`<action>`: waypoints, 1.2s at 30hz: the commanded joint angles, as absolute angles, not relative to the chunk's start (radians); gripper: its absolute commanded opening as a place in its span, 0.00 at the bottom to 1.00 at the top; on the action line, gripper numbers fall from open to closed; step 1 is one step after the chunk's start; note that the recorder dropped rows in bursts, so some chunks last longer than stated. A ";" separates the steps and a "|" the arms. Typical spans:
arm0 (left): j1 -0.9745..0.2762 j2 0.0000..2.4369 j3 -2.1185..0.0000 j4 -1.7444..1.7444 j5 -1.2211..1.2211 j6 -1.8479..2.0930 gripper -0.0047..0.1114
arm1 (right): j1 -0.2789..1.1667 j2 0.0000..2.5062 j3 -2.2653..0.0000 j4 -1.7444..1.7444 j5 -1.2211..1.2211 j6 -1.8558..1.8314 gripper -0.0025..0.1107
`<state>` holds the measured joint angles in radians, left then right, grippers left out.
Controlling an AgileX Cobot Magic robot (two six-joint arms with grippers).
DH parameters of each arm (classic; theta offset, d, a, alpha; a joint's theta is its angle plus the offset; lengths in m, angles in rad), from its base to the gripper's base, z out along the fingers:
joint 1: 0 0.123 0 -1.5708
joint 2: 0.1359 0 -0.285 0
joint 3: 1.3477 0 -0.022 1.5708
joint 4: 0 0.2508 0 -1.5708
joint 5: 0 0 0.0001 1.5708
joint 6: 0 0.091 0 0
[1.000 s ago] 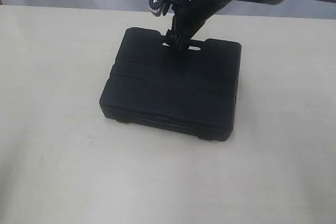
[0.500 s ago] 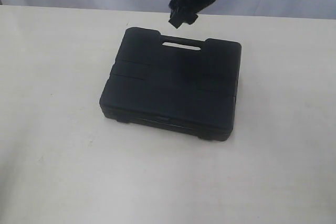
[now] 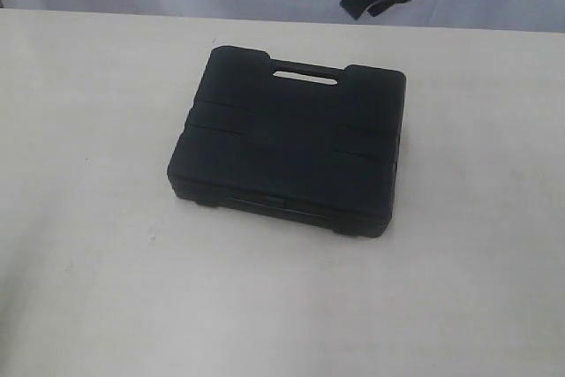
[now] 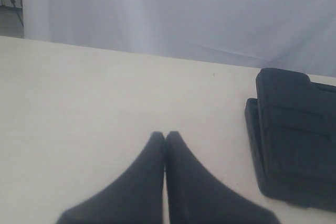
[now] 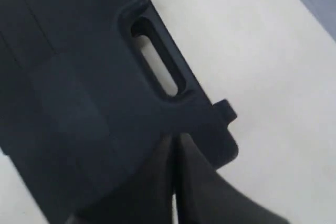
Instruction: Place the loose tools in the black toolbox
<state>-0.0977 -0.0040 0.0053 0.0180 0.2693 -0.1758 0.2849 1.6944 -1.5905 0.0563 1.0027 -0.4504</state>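
Note:
The black toolbox (image 3: 291,147) lies closed and flat in the middle of the table, its handle slot (image 3: 305,73) on the far side. It also shows in the right wrist view as the black toolbox (image 5: 79,93) and in the left wrist view as the black toolbox (image 4: 294,140). My right gripper (image 5: 175,136) is shut and empty, raised above the box's handle end; in the exterior view the right gripper (image 3: 357,6) hangs at the top edge. My left gripper (image 4: 165,135) is shut and empty over bare table, well apart from the box. No pliers, tape roll, tape measure or utility knife are in view.
The cream table (image 3: 106,262) spreads around the box on all sides. A pale curtain (image 4: 157,9) hangs behind the far table edge.
My right arm has lifted off the toolbox's handle area and drawn up and to the right, almost out of the exterior view. The box has not moved.

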 commanded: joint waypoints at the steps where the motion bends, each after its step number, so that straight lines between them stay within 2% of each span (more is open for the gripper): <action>1: -0.103 0.000 0.000 0.016 0.269 -0.175 0.04 | 0.247 1.442 -1.369 0.171 0.990 -0.415 0.02; 6: -0.103 0.000 0.000 0.016 0.269 -0.175 0.04 | 0.252 1.155 -1.040 0.290 0.634 -0.413 0.02; 8: -0.103 0.000 0.000 0.016 0.269 -0.175 0.04 | 0.252 1.080 -0.912 0.415 0.436 -0.413 0.02; 11: -0.103 0.000 0.000 0.016 0.269 -0.175 0.04 | 0.252 1.010 -0.779 0.635 0.301 -0.412 0.02; 15: -0.103 0.000 0.000 0.016 0.269 -0.175 0.04 | 0.252 0.929 -0.656 0.685 0.273 -0.417 0.02; 22: -0.103 0.000 0.000 0.016 0.269 -0.175 0.04 | 0.252 0.879 -0.624 0.637 0.208 -0.443 0.02; 27: -0.103 0.000 0.000 0.016 0.269 -0.175 0.04 | 0.204 0.686 -0.531 0.566 0.183 -0.445 0.02; 32: -0.103 0.000 0.000 0.016 0.269 -0.175 0.04 | 0.058 0.386 -0.376 0.576 0.180 -0.441 0.02; 36: -0.103 0.000 0.000 0.016 0.269 -0.175 0.04 | 0.039 0.243 -0.273 0.574 0.093 -0.441 0.02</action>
